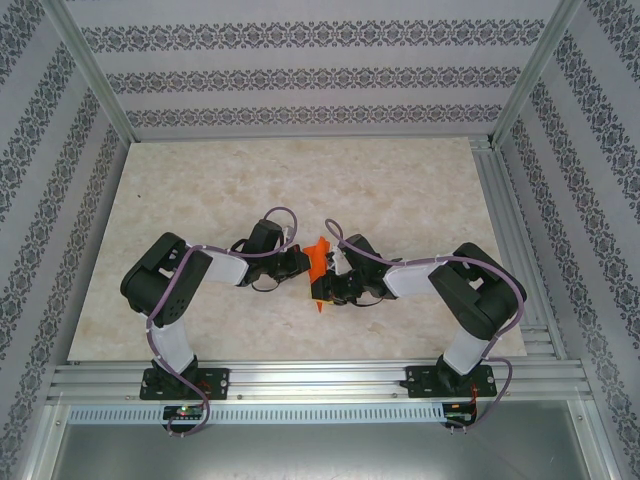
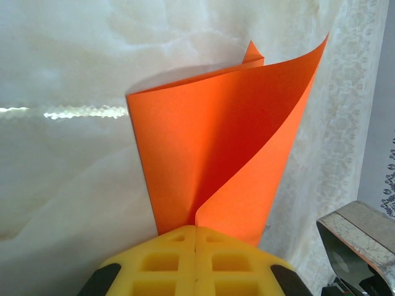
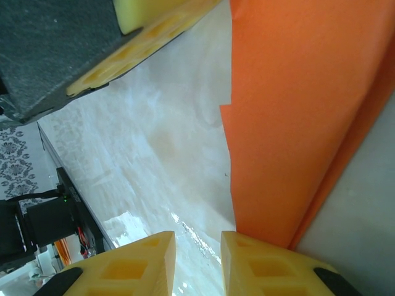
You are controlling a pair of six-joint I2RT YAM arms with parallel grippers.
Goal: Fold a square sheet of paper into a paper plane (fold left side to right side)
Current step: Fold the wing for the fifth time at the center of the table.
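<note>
The square sheet of paper (image 1: 318, 266) is bright orange and folded over on itself, standing up from the table between the two grippers. My left gripper (image 2: 196, 229) is shut on its lower edge, and the two layers (image 2: 216, 154) fan apart above the yellow fingers. From above, the left gripper (image 1: 303, 268) is on the paper's left and my right gripper (image 1: 331, 286) is on its right. In the right wrist view the right gripper (image 3: 197, 243) is open with bare table in its gap. The paper (image 3: 296, 123) leans against the outer side of its right finger (image 3: 265, 265).
The marbled tabletop (image 1: 200, 200) stretches away on all sides, bounded by an aluminium frame rail (image 1: 520, 240) at the right and patterned walls. The left gripper's yellow finger (image 3: 154, 24) hangs at the top of the right wrist view. A metal part (image 2: 358, 237) stands close to the paper's right.
</note>
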